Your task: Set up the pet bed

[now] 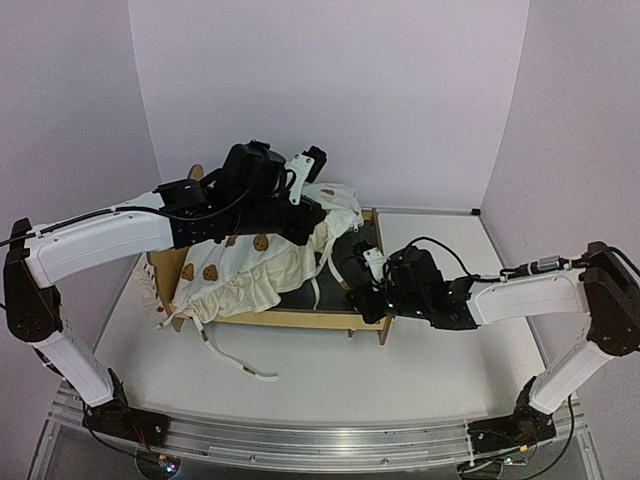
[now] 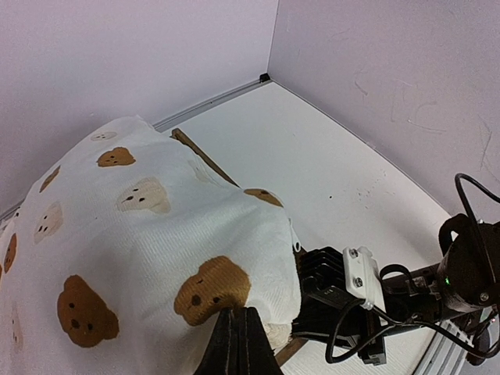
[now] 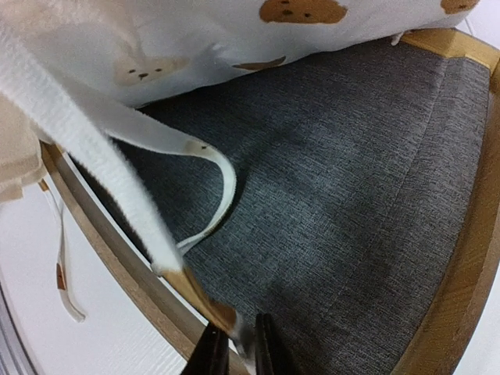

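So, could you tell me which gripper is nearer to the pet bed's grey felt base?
The right. The right gripper sits low at the side rail, just above the felt base; the left gripper is higher up, pinching the cushion.

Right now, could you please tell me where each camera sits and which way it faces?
Top external: above and behind the bases, looking down on the pet bed; left arm and right arm show.
Left wrist: above the cushion, facing the far corner; left gripper pinches it.
Right wrist: low by the bed's near rail, facing across the felt base; right gripper is opening by a tie.
Shared: all see the cushion; top and left wrist both see the right gripper.
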